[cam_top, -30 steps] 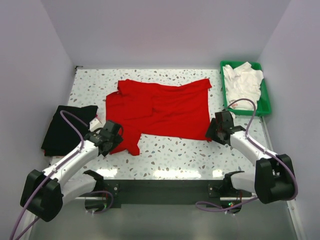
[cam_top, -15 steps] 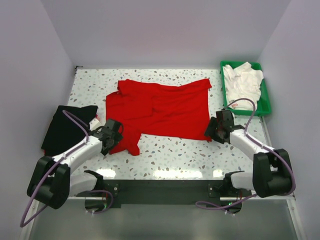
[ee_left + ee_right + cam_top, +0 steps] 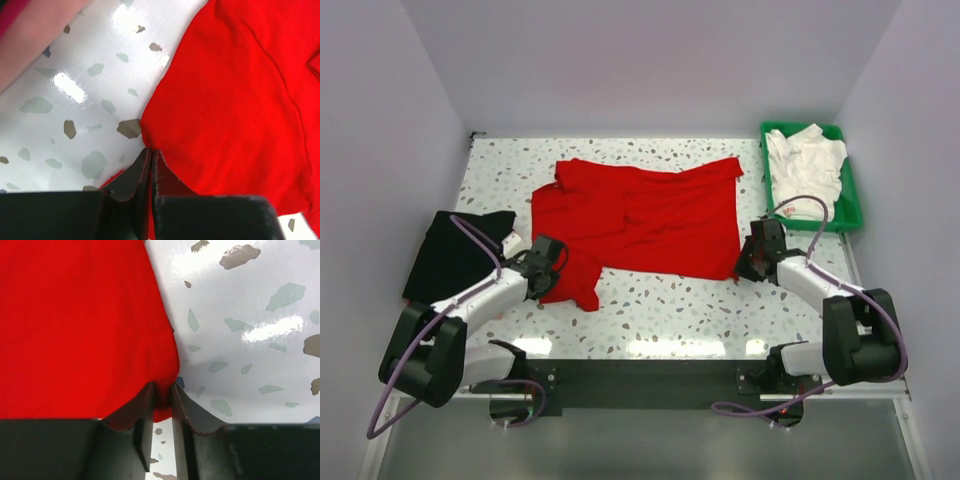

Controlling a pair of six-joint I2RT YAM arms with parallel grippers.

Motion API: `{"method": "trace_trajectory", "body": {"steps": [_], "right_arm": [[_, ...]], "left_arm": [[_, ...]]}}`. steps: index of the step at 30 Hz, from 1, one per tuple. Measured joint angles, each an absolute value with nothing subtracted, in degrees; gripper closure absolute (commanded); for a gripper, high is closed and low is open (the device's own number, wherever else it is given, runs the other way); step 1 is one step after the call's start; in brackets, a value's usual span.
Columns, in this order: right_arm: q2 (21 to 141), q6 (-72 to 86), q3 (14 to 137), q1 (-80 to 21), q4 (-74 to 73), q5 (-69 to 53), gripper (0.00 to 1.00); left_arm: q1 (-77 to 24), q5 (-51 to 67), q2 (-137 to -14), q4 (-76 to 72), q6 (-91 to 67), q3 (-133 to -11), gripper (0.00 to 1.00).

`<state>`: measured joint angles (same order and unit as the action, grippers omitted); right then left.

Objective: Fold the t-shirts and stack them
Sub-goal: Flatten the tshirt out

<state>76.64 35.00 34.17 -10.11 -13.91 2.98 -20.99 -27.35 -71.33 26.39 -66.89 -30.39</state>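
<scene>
**A:** Starting at nine o'clock: why is the black t-shirt (image 3: 450,255) out at the edge of the table (image 3: 660,300)?

**B:** Set aside, I'd judge, so the centre is free for folding. It lies flat, close beside the work.

**A:** And the left gripper (image 3: 150,150)?

**B:** It's low at about eight o'clock, on the near left sleeve of the red t-shirt (image 3: 640,215). Its fingers are pinched almost together, nipping the cloth right at the edge. Holding the edge should let it lift one layer without bunching the rest.

**A:** Where is the red one?

**B:** Spread across the middle, rumpled and unfolded, with one flap doubled over at eleven o'clock.

**A:** The right gripper (image 3: 164,387)?

**B:** At four o'clock, on the shirt's near right corner. Its fingers are drawn narrow with the red corner caught between them. Two grips on the near edge suggest a fold away from the bases.

**A:** And at two o'clock?

**B:** White t-shirts (image 3: 805,165) heaped in a green tray (image 3: 853,195), probably waiting their turn.

**A:** Any writing?

**B:** I can't read any. No label or print is legible in any view.
</scene>
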Motion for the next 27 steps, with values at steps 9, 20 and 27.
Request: {"method": "trace_trajectory", "body": {"steps": [9, 20, 27], "right_arm": [[76.2, 34.3, 35.8, -8.8, -15.8, 3.0, 0.99], [67.3, 33.1, 37.5, -6.7, -20.6, 2.1, 1.0], [63.9, 32.8, 38.5, -6.7, -24.1, 1.4, 1.0]], "left_arm": [[-21.0, -24.2, -62.9, 30.9, -67.6, -30.4, 1.0], [-21.0, -22.4, -48.8, 39.3, -69.9, -30.5, 1.0], [-21.0, -21.7, -43.6, 42.8, -67.9, -33.8, 1.0]]}}
